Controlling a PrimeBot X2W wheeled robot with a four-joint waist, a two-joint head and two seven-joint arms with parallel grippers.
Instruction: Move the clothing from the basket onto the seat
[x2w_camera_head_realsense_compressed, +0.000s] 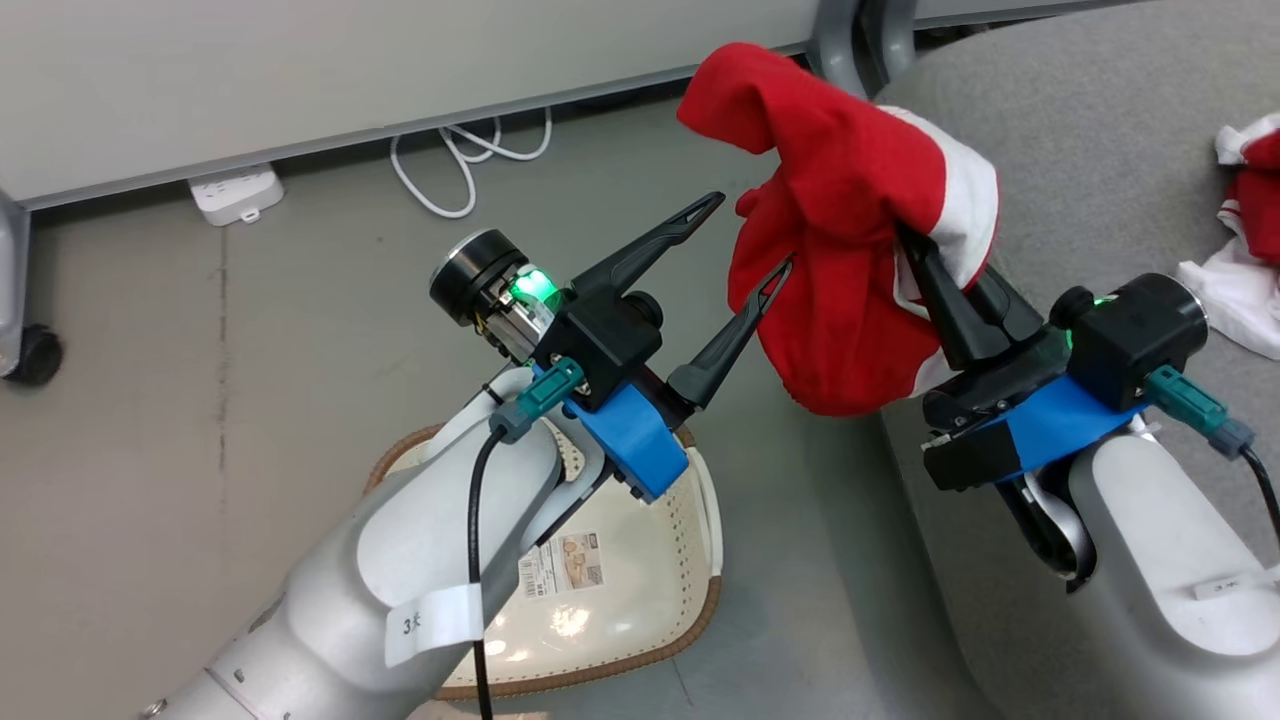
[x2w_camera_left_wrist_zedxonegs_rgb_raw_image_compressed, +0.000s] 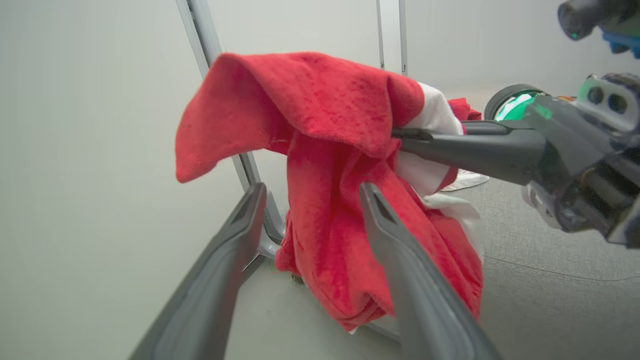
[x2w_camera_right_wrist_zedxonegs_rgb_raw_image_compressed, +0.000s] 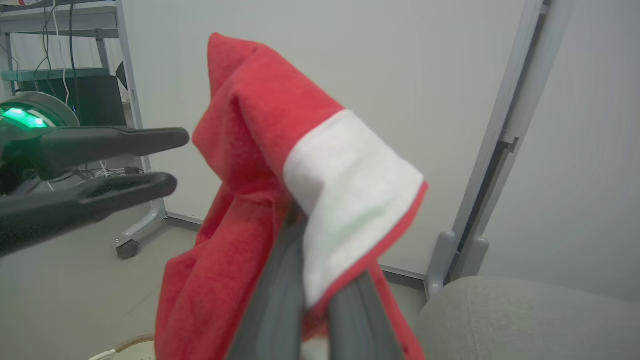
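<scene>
A piece of red clothing (x2w_camera_head_realsense_compressed: 840, 230) with a white band hangs in the air, my right gripper (x2w_camera_head_realsense_compressed: 905, 240) shut on it, fingertips buried in the folds. It hangs over the left edge of the grey seat (x2w_camera_head_realsense_compressed: 1100, 150). My left gripper (x2w_camera_head_realsense_compressed: 750, 234) stands open just left of the cloth, apart from it, nothing between its fingers. Below my left forearm the cream basket (x2w_camera_head_realsense_compressed: 640, 560) sits on the floor, its labelled bottom bare. In the left wrist view the clothing (x2w_camera_left_wrist_zedxonegs_rgb_raw_image_compressed: 320, 110) drapes beyond the open left gripper (x2w_camera_left_wrist_zedxonegs_rgb_raw_image_compressed: 310, 192). The right wrist view shows the clothing (x2w_camera_right_wrist_zedxonegs_rgb_raw_image_compressed: 260, 150) over my fingers (x2w_camera_right_wrist_zedxonegs_rgb_raw_image_compressed: 280, 300).
More red and white clothing (x2w_camera_head_realsense_compressed: 1250, 220) lies on the seat at the far right. A power strip (x2w_camera_head_realsense_compressed: 235, 192) and white cable (x2w_camera_head_realsense_compressed: 465, 165) lie by the wall. A grey post (x2w_camera_head_realsense_compressed: 860, 40) stands behind the seat, a caster (x2w_camera_head_realsense_compressed: 35, 355) at far left.
</scene>
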